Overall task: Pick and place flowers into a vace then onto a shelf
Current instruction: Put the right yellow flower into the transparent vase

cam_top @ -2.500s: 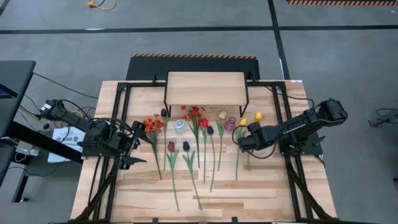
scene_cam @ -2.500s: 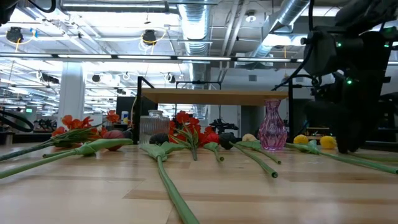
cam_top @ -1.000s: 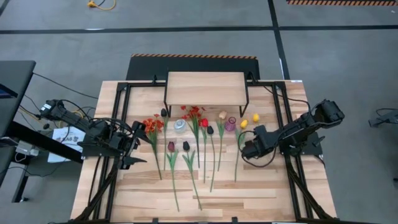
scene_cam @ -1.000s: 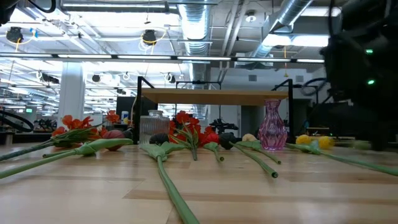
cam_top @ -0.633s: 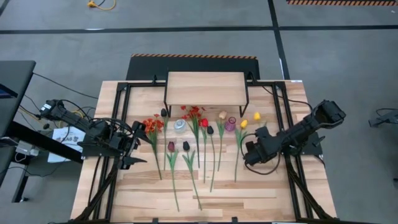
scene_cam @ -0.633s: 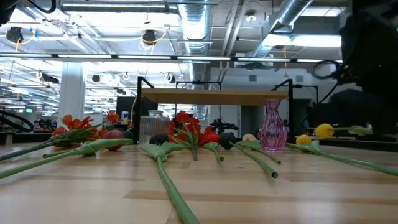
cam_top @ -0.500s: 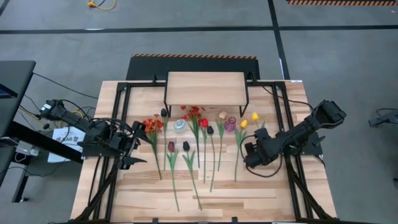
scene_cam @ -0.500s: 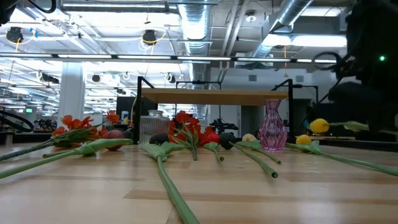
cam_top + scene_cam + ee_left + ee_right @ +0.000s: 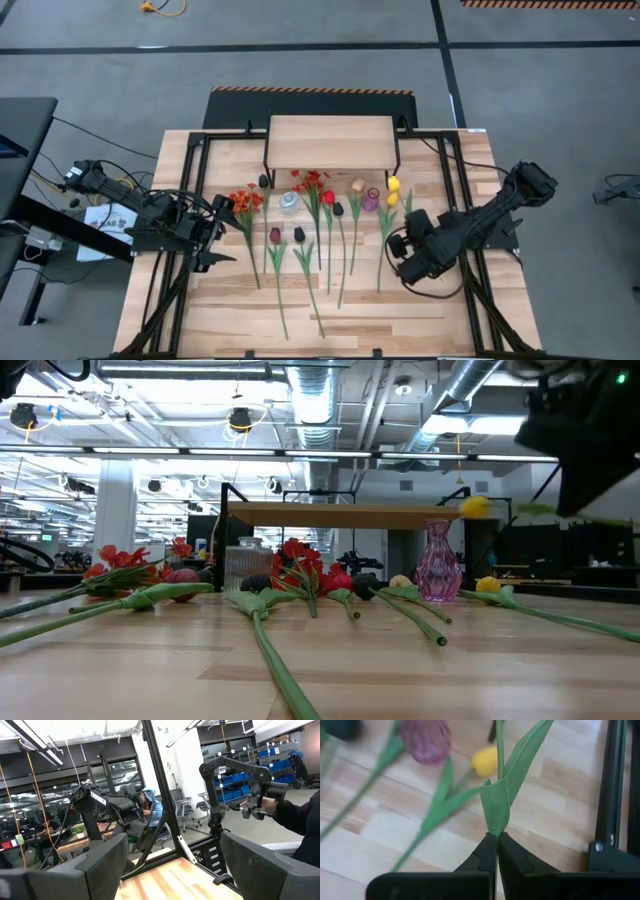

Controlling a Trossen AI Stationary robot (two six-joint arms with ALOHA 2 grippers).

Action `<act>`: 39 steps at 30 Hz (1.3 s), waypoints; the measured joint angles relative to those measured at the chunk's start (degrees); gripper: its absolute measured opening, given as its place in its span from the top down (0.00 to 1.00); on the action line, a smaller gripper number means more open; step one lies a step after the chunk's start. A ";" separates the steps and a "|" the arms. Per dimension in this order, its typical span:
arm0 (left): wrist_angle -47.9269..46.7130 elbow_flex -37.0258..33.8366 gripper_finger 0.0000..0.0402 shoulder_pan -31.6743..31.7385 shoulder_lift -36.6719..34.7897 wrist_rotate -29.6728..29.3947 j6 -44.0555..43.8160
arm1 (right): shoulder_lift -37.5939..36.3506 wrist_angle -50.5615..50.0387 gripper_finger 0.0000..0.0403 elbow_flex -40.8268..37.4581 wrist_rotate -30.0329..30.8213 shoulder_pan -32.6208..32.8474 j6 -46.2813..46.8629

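My right gripper (image 9: pixel 408 230) is over the table's right part, shut on a yellow tulip. The tulip's head (image 9: pixel 393 184) hangs in the air just right of the pink vase (image 9: pixel 371 200), level with the shelf top in the low view (image 9: pixel 475 506). A second yellow tulip (image 9: pixel 391 200) lies flat on the table beside the vase. The other flowers (image 9: pixel 300 235) lie in a row on the tabletop in front of the shelf (image 9: pixel 331 142). My left gripper (image 9: pixel 222 235) waits open at the table's left edge, holding nothing. My right gripper pinches the tulip's green stem between its two fingertips, just below the base of a leaf (image 9: pixel 496 827). The fingers (image 9: pixel 487 851) slant down from the table's right and near side. The tulip is lifted clear of the table, stem roughly level, head toward the far side.
A clear glass jar (image 9: pixel 289 202) stands left of the pink vase. Black frame rails (image 9: pixel 460 200) run along both table sides. The near half of the tabletop (image 9: pixel 330 320) holds only stem ends. A person (image 9: pixel 150 807) shows in the room beyond.
My right gripper has shut, then risen and swung toward the table's near edge, turning as it went. The yellow tulip has come off the table; its head has gone up and leftward toward the pink vase. The second yellow tulip stays where it lay.
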 joint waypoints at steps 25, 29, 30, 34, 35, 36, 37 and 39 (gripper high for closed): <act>0.03 0.00 0.23 0.01 0.02 -0.01 3.39 | -0.04 5.53 1.00 6.03 30.88 7.09 -7.67; 0.26 0.00 0.23 0.01 0.02 0.00 4.30 | -0.04 11.37 1.00 6.04 34.11 6.75 -13.71; 0.45 0.00 0.23 0.01 0.00 0.00 4.31 | -0.04 12.78 1.00 6.04 34.90 6.58 -15.24; 0.99 0.00 0.23 0.01 0.00 0.02 4.31 | -0.04 18.17 1.00 6.04 37.56 6.20 -22.05; 0.95 0.00 0.23 0.01 0.02 0.00 4.31 | -0.04 19.63 1.00 6.04 38.00 6.14 -23.83; 0.93 0.00 0.23 0.01 0.14 -0.06 4.31 | -0.04 20.95 1.00 6.04 38.49 6.12 -25.60; 1.01 0.00 0.23 0.01 0.43 -0.41 4.31 | -0.04 22.17 1.00 6.04 38.97 6.01 -27.17; 1.46 0.00 0.23 0.01 1.13 -2.70 4.29 | -0.04 24.83 1.00 6.04 39.80 5.72 -30.66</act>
